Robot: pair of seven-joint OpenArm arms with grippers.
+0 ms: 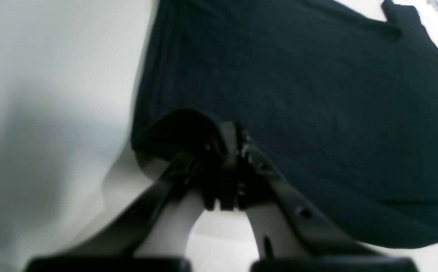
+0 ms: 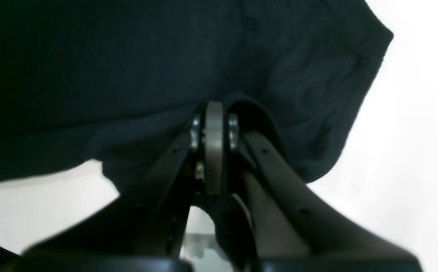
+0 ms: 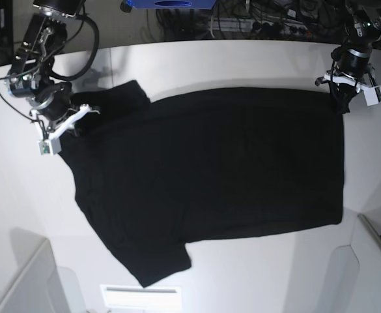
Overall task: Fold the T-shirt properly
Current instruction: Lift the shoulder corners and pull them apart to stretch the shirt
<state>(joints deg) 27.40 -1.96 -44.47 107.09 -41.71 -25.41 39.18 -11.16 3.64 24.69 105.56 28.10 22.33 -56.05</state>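
Note:
The black T-shirt [image 3: 210,169] is held up by its far side over the white table [image 3: 242,59], sleeves toward the left, hem toward the right. My left gripper [image 3: 340,104] is shut on the shirt's far right hem corner; the left wrist view shows the fingertips pinching a fold of black cloth [image 1: 317,113] at the left gripper [image 1: 230,151]. My right gripper [image 3: 73,127] is shut on the shirt's far left shoulder by the upper sleeve; in the right wrist view the right gripper [image 2: 214,128] holds black cloth [image 2: 128,75] bunched around the closed fingers. No print or label shows.
The table's front edge has grey bins at the lower left [image 3: 21,280] and lower right [image 3: 369,267]. A blue object [image 3: 170,4] and cables [image 3: 268,23] sit beyond the table's far edge. White table surface surrounds the shirt.

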